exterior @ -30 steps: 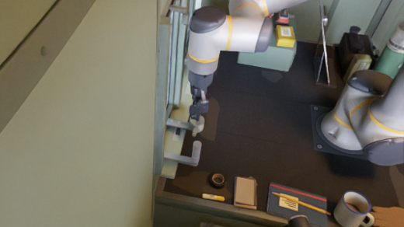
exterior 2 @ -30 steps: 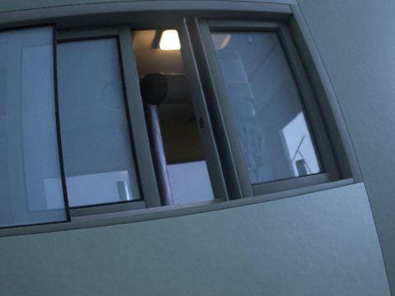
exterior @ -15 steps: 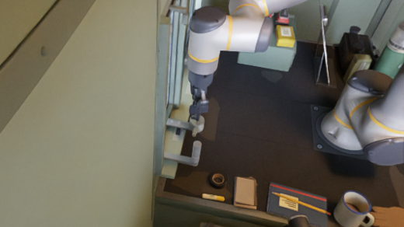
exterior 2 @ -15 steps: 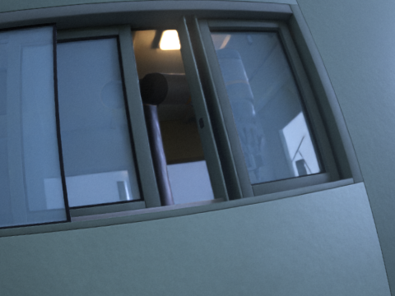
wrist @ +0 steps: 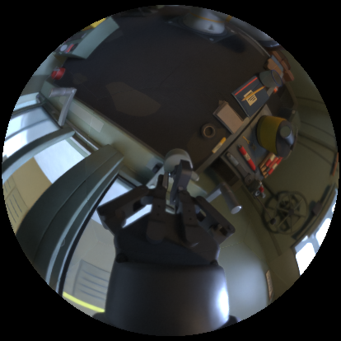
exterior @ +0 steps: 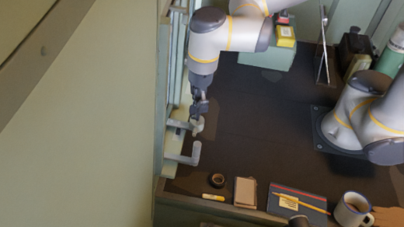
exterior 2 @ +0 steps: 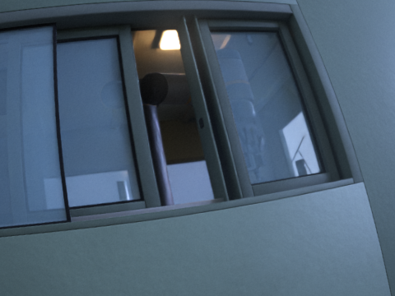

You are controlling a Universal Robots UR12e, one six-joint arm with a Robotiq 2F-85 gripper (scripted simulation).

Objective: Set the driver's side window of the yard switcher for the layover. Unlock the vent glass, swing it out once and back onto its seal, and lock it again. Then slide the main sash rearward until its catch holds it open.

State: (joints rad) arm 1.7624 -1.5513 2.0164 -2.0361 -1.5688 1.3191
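My gripper (exterior: pixel 197 116) (wrist: pixel 176 175) hangs at the inside of the cab's side window, at the pale grey handle (exterior: pixel 197 125) (wrist: pixel 177 157) that sticks out from the window frame. A second grey handle (exterior: pixel 195 154) (wrist: pixel 229 198) sticks out a little nearer the shelf. From outside, the main sash (exterior 2: pixel 101 121) stands partly slid left, leaving an open gap (exterior 2: pixel 173 123) beside the post. The vent glass (exterior 2: pixel 265 107) on the right lies flush in its frame. The gripper is closed on the pale handle.
Behind the work is the dark cab floor with a green console (exterior: pixel 272 50) and the arm's base (exterior: pixel 349 116). A shelf below holds a tape roll (exterior: pixel 217 179), a marker (exterior: pixel 213 197), a notepad (exterior: pixel 245 192), a clipboard (exterior: pixel 297 201) and a mug (exterior: pixel 352 209).
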